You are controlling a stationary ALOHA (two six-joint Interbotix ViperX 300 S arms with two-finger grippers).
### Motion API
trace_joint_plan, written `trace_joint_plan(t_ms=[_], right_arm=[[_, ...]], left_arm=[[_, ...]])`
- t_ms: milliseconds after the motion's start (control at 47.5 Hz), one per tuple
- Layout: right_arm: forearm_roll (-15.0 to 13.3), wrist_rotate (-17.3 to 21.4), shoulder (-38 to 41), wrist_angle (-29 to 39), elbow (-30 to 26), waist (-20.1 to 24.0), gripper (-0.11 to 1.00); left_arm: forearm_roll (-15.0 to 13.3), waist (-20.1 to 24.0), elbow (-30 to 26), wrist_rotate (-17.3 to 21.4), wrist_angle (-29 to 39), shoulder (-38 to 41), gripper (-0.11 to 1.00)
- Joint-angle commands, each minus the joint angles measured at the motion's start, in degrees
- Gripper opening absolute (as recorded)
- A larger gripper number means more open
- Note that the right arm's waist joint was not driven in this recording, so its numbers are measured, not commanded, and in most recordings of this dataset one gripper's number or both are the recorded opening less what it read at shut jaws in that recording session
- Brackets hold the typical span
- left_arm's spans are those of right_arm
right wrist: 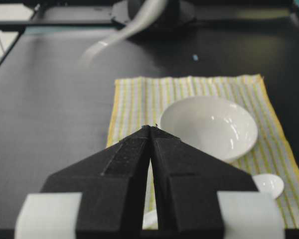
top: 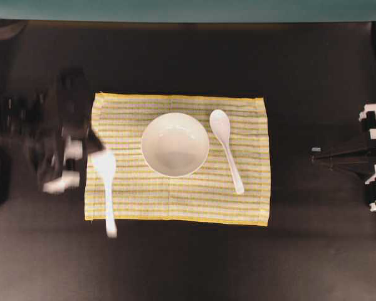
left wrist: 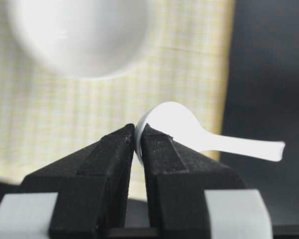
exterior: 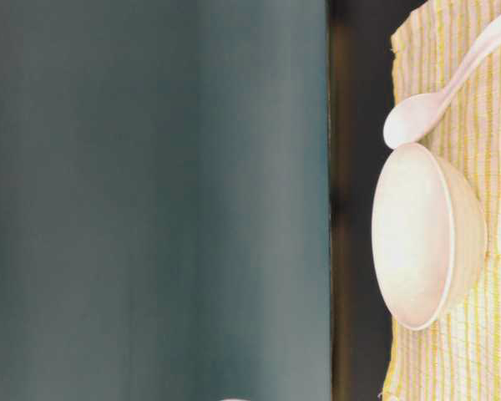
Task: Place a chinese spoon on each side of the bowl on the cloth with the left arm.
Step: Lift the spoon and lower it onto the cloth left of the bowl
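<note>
The left arm's black gripper [left wrist: 138, 142] pinches a glossy white ceramic spoon [left wrist: 189, 132] above the striped yellow woven cloth's [top: 175, 200] left edge; the right gripper [right wrist: 151, 130] is closed, empty.

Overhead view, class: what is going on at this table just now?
The left pincer is shut on a white spoon, carrying it over the left edge of the striped cloth. A white bowl sits mid-cloth, and a second spoon already lies on the cloth to its right. The bowl's left side has no spoon lying there yet. The right pincer is shut and holds nothing, off the cloth's right edge.
</note>
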Motion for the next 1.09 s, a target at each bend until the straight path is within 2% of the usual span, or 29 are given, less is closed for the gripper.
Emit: trace_joint_plan(t_ms=[0,189,400,631,842,1073], right_arm=[[0.1,0.1,0.3,-0.9,-0.4,0.0,0.01],[0.1,0.1,0.3,-1.0,-0.4,0.0,0.01],[0.1,0.1,0.3,-1.0,-0.4,0.0,0.01],[0.1,0.1,0.3,-0.9,-0.4,0.0,0.01],[0.2,0.1,0.3,-0.7,-0.3,0.0,0.01],[0.1,0.1,0.3,-0.9,-0.1,0.0,0.01]], left_arm=[[0.2,4.1,-1.0,3.3,0.3,1.2,0.07],[0.2,9.1,0.9,8.1,-1.8,6.8,0.07],[0.2,10.6,1.4,10.8,-8.3,12.7,0.07],[0.2,13.2,3.0,14.0,-13.2,15.5,0.07],[0.3,15.7,6.7,14.0,-22.4,15.4,0.07],[0.2,15.7,7.9,13.3,-25.5,15.6,0.07]])
